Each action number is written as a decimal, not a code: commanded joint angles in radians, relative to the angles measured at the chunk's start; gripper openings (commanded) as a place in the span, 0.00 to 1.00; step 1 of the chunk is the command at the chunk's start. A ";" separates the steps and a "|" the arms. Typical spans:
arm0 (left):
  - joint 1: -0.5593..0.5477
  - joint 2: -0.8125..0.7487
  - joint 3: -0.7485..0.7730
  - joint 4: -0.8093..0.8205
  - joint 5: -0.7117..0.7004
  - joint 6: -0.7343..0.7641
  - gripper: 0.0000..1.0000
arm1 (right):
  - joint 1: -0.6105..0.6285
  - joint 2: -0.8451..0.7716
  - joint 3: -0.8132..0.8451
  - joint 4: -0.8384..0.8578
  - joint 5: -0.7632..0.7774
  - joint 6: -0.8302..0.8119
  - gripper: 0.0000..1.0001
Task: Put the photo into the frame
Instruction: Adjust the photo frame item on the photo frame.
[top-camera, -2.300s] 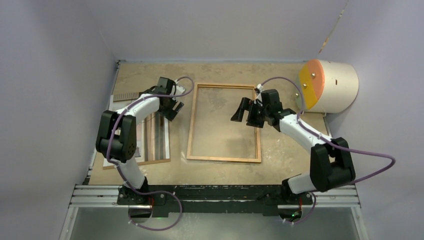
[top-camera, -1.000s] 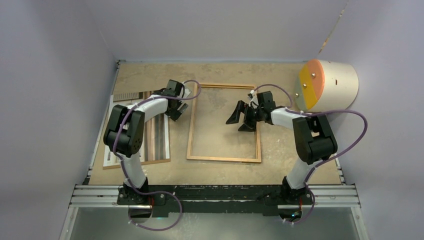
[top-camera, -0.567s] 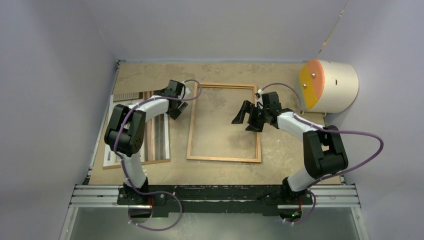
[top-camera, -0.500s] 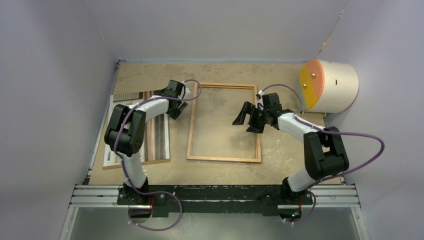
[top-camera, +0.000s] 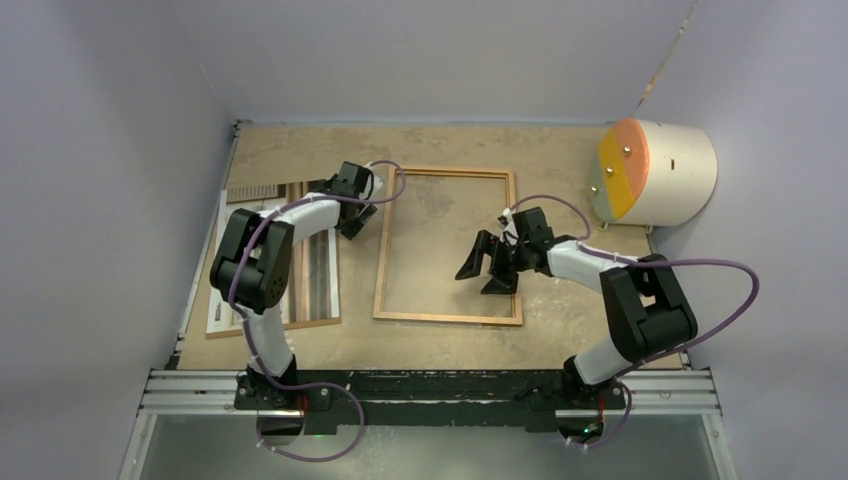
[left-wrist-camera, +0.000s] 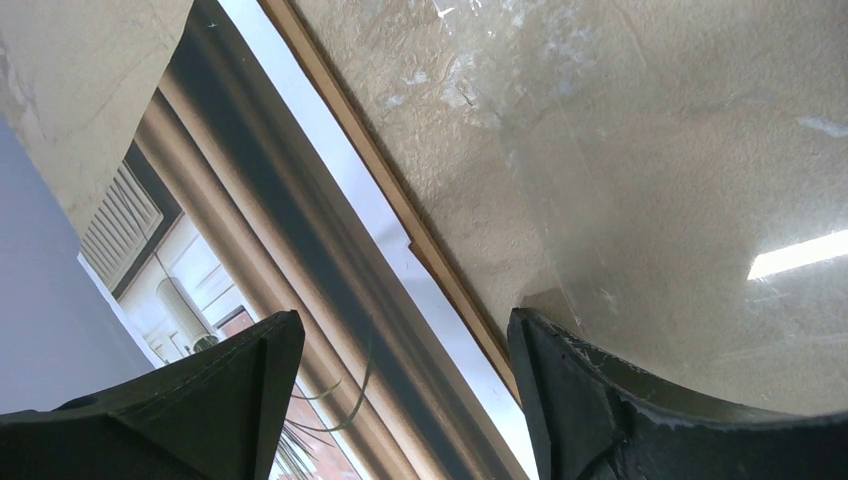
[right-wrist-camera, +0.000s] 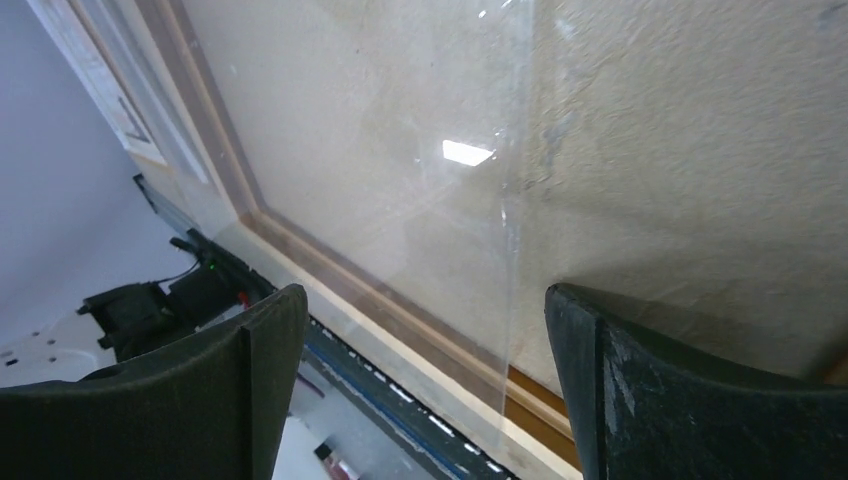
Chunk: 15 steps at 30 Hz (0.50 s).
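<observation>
- the photo (top-camera: 320, 268) lies flat and picture side up at the left of the bench (top-camera: 450, 145). it is just beside the frame (top-camera: 448, 319) and outside it, and neither tool holds it.
- left tool (left-wrist-camera: 402, 345): jaws wide, nothing between them. it hangs low over the seam where the photo's white right margin runs along its brown backing board, toward the board's far end.
- right tool (right-wrist-camera: 425, 300): jaws also wide and empty. it is poised over the inside of the frame near its right rail, where glints and one faint edge show a clear pane (right-wrist-camera: 400, 200).
- outward from the left tool, the print rests on a brown backing board (top-camera: 275, 326), which shows as a strip along its near side.
- step in hand, as i judge it: getting the right tool onto the frame's clear pane.
- to lift the photo well: paper lying flat offers no lip. set one finger on the margin and tease the edge up rather than pinching straight down.
- keep off the frame rail. it does not touch the margin.
- carry the print low and sideways, since a large print held by one edge will likely droop. the right tool could steady the frame.
- risks: a creased corner, or the frame and pane nudged out of line.
</observation>
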 joint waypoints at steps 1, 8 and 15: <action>-0.003 0.070 -0.060 -0.030 0.047 -0.010 0.79 | 0.016 0.042 -0.044 0.043 -0.054 0.056 0.90; -0.010 0.073 -0.062 -0.022 0.044 -0.008 0.79 | 0.011 0.073 -0.117 0.368 -0.164 0.163 0.88; -0.010 0.069 -0.066 -0.016 0.026 0.006 0.79 | -0.016 0.132 -0.247 0.921 -0.263 0.352 0.85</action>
